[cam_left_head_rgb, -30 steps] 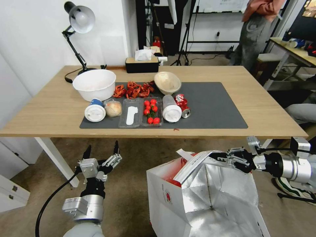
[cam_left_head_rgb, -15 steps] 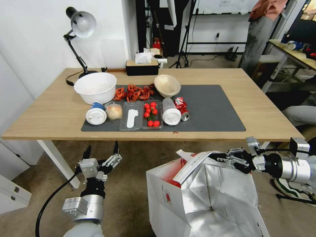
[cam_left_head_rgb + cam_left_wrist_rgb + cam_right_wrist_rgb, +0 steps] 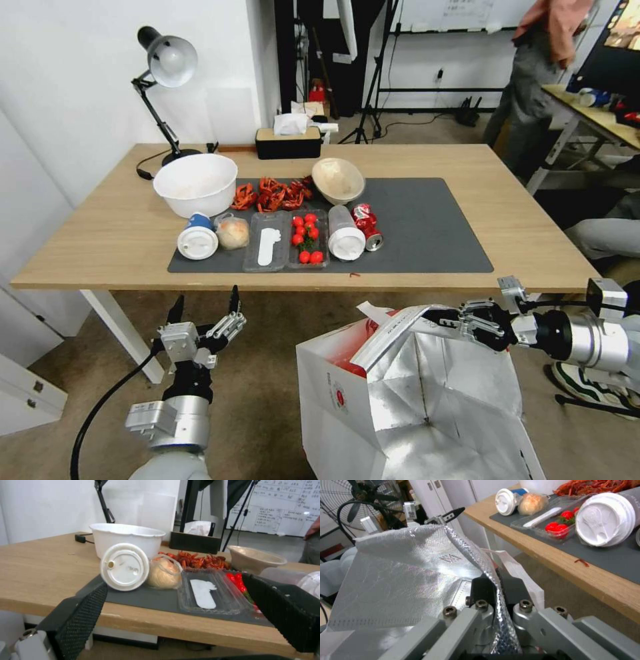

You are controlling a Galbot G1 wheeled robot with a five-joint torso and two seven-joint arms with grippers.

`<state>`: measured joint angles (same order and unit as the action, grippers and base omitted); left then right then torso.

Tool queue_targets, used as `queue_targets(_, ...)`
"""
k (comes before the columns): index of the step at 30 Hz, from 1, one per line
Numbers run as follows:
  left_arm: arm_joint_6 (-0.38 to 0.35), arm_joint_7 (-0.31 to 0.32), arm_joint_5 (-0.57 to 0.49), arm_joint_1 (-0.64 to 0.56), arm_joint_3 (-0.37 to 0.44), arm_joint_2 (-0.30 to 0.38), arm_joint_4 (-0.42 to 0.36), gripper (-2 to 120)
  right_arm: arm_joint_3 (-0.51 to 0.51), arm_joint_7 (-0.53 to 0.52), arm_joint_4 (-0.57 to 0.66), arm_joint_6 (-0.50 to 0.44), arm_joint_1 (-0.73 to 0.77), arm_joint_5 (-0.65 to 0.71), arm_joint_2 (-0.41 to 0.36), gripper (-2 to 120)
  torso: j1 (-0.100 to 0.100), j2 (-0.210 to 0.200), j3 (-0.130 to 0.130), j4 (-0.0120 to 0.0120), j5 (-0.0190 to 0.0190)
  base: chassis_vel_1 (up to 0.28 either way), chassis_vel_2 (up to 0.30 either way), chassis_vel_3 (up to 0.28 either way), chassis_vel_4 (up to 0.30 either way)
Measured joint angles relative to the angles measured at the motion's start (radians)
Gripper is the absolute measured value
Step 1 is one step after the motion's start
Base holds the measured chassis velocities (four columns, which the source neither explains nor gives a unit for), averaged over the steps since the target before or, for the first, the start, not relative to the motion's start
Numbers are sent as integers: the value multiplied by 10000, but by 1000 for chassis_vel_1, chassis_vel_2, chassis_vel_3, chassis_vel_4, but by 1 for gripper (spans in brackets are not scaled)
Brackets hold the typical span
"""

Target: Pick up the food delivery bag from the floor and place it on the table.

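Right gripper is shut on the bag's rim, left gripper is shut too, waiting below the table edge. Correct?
Not quite: the left gripper is open, its fingers spread with nothing between them, as the head view shows. The rest holds: the right gripper is shut on the rim of the food delivery bag, left waiting below the table edge.

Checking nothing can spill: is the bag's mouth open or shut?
Open. The bag gapes upward, foil lining exposed, while the right tool pinches its rim.
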<state>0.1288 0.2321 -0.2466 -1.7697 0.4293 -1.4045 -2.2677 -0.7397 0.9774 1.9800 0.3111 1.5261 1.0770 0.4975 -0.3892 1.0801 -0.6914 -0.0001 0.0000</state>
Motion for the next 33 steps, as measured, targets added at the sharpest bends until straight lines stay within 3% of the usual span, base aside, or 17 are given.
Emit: queue_targets(33, 44, 96, 25, -98, 64, 46, -240, 100, -130, 436, 10, -15, 58, 67, -133, 0, 47, -110, 62, 0, 0, 0, 0, 0, 0)
